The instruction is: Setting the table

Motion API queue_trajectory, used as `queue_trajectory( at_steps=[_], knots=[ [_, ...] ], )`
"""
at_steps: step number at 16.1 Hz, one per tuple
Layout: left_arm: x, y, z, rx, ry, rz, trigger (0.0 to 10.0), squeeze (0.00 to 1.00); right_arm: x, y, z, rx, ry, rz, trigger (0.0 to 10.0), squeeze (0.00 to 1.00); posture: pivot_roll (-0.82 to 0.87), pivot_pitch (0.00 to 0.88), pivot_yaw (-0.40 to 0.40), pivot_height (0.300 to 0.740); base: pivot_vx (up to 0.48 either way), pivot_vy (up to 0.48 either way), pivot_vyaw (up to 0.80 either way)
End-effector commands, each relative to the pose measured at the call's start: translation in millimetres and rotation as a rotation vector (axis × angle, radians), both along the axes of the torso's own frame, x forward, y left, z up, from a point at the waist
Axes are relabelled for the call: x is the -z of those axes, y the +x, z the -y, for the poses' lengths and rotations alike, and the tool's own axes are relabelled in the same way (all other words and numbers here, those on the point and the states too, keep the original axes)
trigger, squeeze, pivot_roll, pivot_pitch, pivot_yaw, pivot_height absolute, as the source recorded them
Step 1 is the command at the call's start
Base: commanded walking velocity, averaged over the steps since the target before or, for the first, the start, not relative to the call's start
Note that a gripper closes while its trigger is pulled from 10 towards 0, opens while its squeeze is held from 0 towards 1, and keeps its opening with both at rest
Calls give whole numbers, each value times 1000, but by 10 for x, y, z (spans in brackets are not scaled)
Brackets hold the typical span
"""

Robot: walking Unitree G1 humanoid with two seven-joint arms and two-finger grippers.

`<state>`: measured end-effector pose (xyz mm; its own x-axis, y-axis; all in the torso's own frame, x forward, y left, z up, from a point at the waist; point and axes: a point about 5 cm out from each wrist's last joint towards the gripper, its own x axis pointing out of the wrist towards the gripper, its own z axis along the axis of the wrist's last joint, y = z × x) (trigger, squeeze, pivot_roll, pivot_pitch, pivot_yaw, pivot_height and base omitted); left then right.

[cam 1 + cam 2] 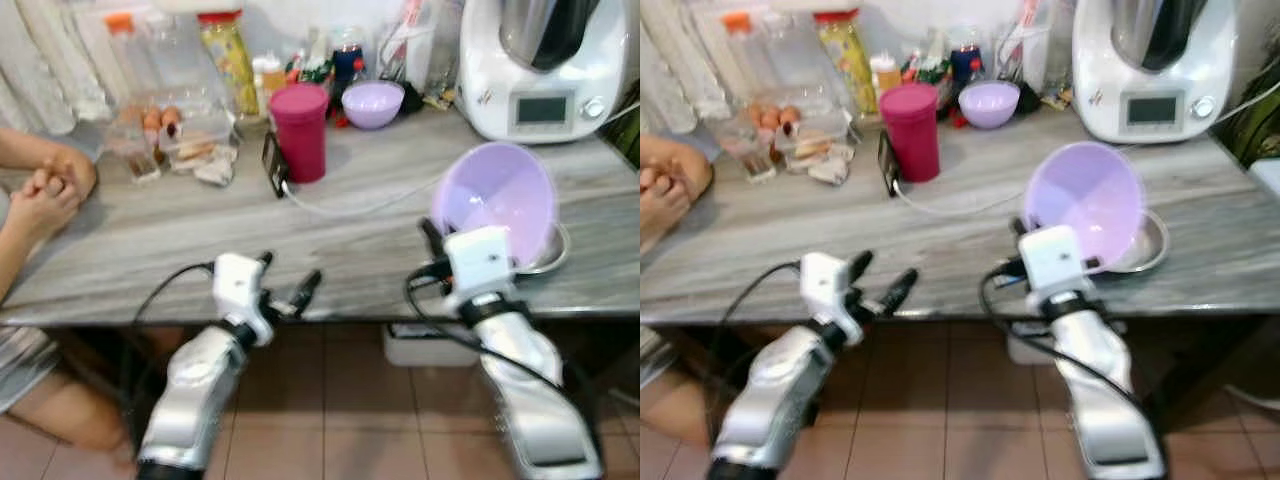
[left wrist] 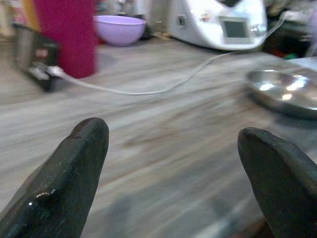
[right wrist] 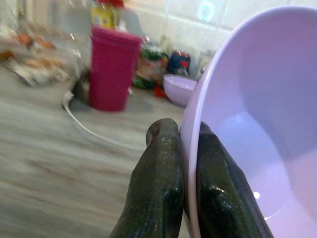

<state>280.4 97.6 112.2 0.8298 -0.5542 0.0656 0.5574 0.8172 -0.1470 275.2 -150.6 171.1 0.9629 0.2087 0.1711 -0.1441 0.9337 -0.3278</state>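
Two claws reach over the worktop. The right claw pinches the rim of the purple bowl, tilted just above the metal plate. The left claw is wide open, holding nothing, well left of the bowl.

The tilted bowl was pale lilac, like the smaller bowl behind it. The cup was magenta. The table had grey wood-grain streaks. The floor tiles were pinkish-brown, and the kitchen machine white.
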Motion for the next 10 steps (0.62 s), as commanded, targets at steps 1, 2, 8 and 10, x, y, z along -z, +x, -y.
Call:
queue_trajectory(
  at_steps=[1, 2, 8, 10],
  knots=[
    [23, -21, -89, -13, 20, -7, 10000, 0, -38, 4, -67, -28, 9, 15, 10000, 0, -272, 39, 86, 740, 0, 0, 0],
    [26, -23, -95, -12, 21, -8, 10000, 0, -36, 5, -67, -29, 9, 14, 10000, 0, -271, 39, 86, 740, 0, 0, 0],
    [81, -96, -116, 48, 89, -10, 10000, 0, -29, 22, -78, -27, 9, 9, 10000, 0, -266, 40, 85, 740, 0, 0, 0],
    [80, -97, -151, 36, 93, -9, 10000, 0, -12, 23, -65, -20, 12, -3, 10000, 0, -263, 41, 84, 740, 0, 0, -400]
  ],
)
